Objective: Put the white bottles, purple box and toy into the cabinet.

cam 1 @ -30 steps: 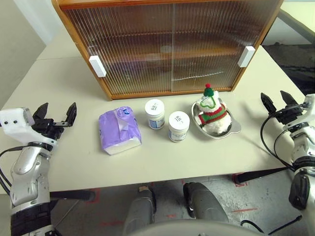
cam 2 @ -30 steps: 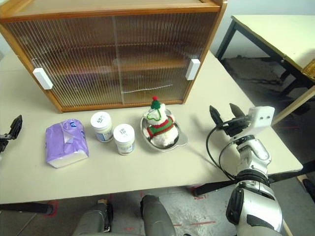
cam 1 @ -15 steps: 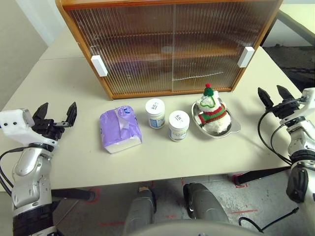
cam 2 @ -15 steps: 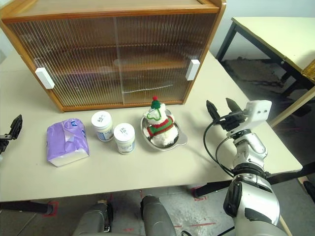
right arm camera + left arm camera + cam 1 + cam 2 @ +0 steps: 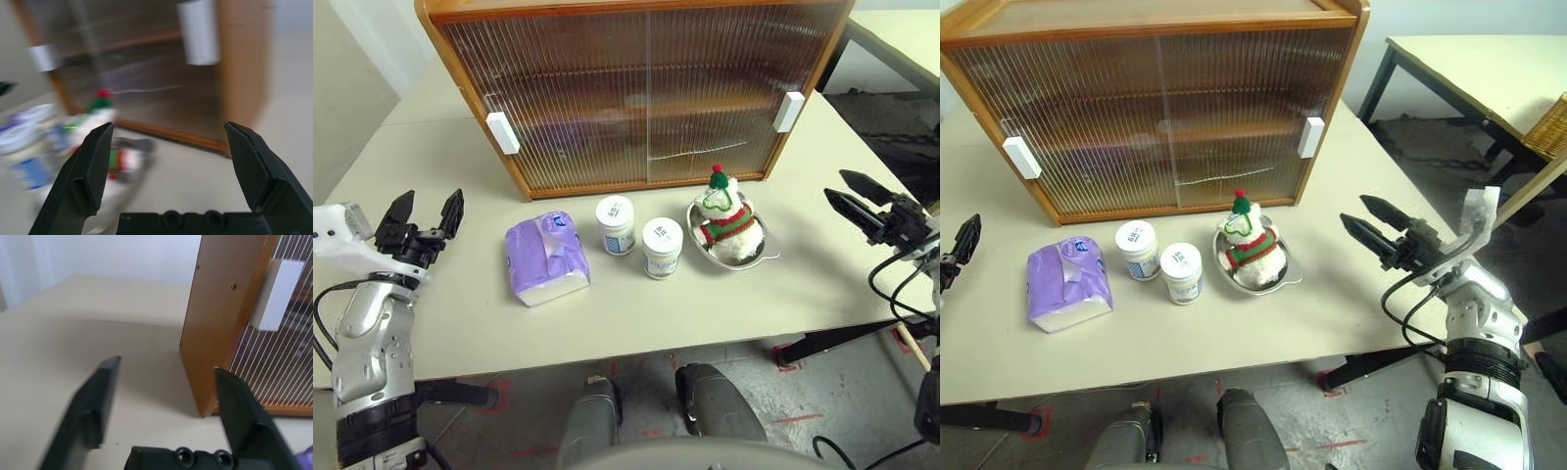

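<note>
Left wrist view, left jaws: spread, empty, aimed at the cabinet's [image 5: 636, 93] left wooden end and the white handle [image 5: 502, 132] of its left door.
Right wrist view, right jaws: spread wide, empty, aimed at the cabinet's right handle [image 5: 789, 111], with the toy off to one side.
Left gripper [image 5: 421, 217]: hovers over the surface [image 5: 460, 304], well out from the cabinet's left front corner, fingers pointing forward toward the cabinet.
Right gripper [image 5: 1371, 223]: held off the cabinet's right front corner, fingers pointing in toward the cabinet's right door.
Purple box [image 5: 547, 258]: lies on the surface just in front of the cabinet's left door.
White bottles: two, upright side by side in front of the cabinet's middle, one [image 5: 616, 224] nearer the cabinet, the other [image 5: 662, 247] a little further out.
Toy [image 5: 726, 215]: sits in a steel bowl [image 5: 746, 259] in front of the cabinet's right door.
Cabinet doors: both look slid shut.
Progress: nothing is inside yet; by my reading a door must be opened first, then all four things moved in.
</note>
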